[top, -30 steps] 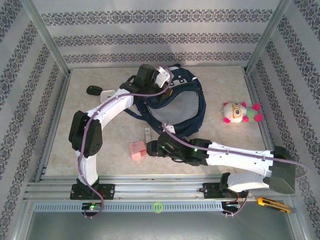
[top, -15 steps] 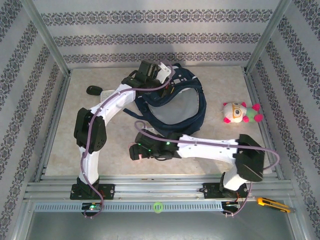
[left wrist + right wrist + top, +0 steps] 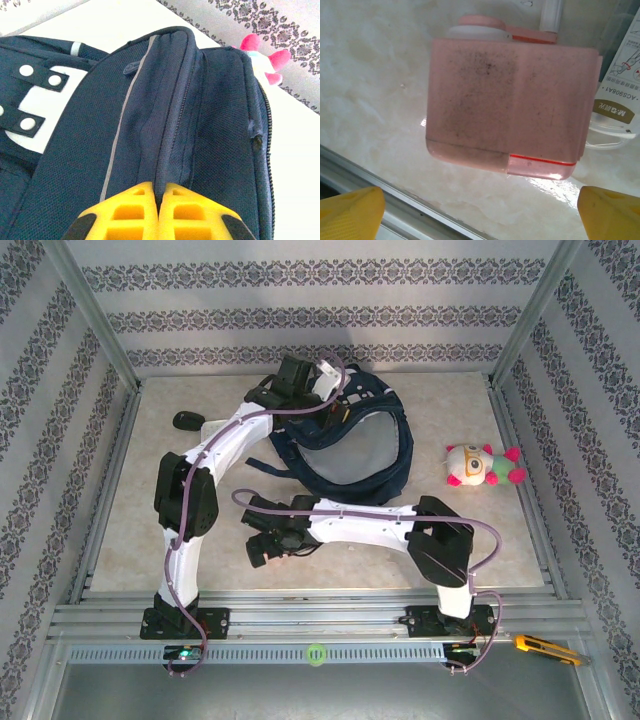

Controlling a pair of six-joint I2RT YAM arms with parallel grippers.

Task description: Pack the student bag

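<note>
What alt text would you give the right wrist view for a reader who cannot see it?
A scuffed pink box lies on the pale marbled table, just ahead of the right gripper's wide-open yellow fingertips. A clear printed packet sits beside it.

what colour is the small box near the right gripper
Pale pink box, with dark smudges; clearest in the right wrist view.

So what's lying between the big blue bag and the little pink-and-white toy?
Nothing. In the top view, the stretch of table between the student bag and the plush toy is bare.
</note>
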